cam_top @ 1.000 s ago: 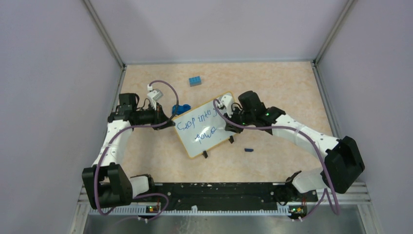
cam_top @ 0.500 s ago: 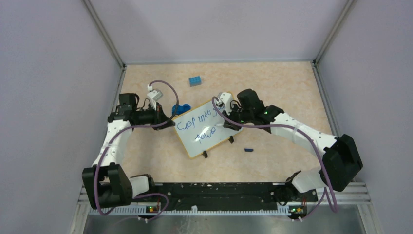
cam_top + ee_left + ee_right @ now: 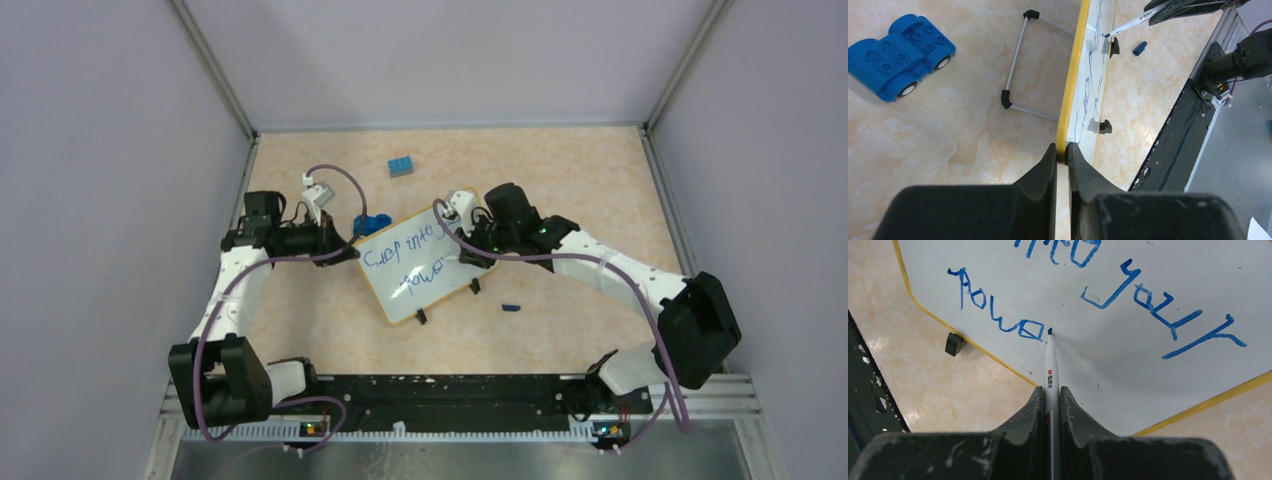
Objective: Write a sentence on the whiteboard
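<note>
The whiteboard (image 3: 425, 295) sits at the centre of the worktop (image 3: 560, 170) in the top view, turned at an angle, with its two black clip feet (image 3: 421, 317) on the lower edge.

Left hand (image 3: 1062, 152): the fingers are pressed onto the yellow rim at the board's left edge, one finger on each face. In the left wrist view the board shows edge-on. A wire frame (image 3: 1015, 60) lies on the worktop behind it, left of the rim.

Right hand (image 3: 1050, 392): the fingers pinch a white marker (image 3: 1050, 365), which points up the frame in the right wrist view. Its blue tip touches the board just right of the last letter of the lower line.

The sentence (image 3: 400, 250) is blue handwriting in two lines. The lower line is the shorter one.

Other items:
- A blue toy car (image 3: 900, 52) is at the upper left of the left wrist view, apart from the board.
- A blue brick (image 3: 401, 166) is near the far edge of the worktop, above the board in the top view.
- A small dark cap (image 3: 511, 307) lies right of the board's lower corner.
</note>
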{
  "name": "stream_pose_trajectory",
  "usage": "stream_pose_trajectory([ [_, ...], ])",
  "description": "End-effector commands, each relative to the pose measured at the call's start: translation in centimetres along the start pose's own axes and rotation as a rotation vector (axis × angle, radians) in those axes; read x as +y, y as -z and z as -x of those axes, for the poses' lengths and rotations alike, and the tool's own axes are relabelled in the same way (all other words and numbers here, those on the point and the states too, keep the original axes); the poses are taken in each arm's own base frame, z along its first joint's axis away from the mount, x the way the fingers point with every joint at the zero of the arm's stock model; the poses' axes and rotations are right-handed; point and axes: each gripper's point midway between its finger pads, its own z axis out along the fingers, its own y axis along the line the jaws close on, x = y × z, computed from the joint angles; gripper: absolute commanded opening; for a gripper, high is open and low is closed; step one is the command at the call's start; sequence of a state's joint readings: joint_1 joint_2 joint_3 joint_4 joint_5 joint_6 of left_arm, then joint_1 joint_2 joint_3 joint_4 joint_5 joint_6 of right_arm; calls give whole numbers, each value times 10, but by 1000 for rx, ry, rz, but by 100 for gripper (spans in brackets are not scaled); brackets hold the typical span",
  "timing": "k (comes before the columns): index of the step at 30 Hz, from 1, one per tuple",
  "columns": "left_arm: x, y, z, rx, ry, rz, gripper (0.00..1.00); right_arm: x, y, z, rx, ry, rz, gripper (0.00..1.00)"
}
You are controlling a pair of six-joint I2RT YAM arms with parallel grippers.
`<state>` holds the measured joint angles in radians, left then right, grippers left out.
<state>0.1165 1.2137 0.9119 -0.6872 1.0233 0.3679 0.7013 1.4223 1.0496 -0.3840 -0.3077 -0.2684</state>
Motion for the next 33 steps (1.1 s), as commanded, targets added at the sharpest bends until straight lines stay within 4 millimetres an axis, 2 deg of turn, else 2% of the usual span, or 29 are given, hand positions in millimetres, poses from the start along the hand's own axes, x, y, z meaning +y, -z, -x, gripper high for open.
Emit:
stream_pose_trajectory([
  [1, 7, -4, -11, 32, -12, 20, 0, -11, 8, 8, -28, 14, -45, 0],
  [16, 7, -4, -12, 34, -10, 20, 0, 6, 4, -13, 0, -9, 27, 0],
  [33, 7, -3, -12, 33, -12, 24, 0, -7, 7, 16, -63, -28, -23, 0],
])
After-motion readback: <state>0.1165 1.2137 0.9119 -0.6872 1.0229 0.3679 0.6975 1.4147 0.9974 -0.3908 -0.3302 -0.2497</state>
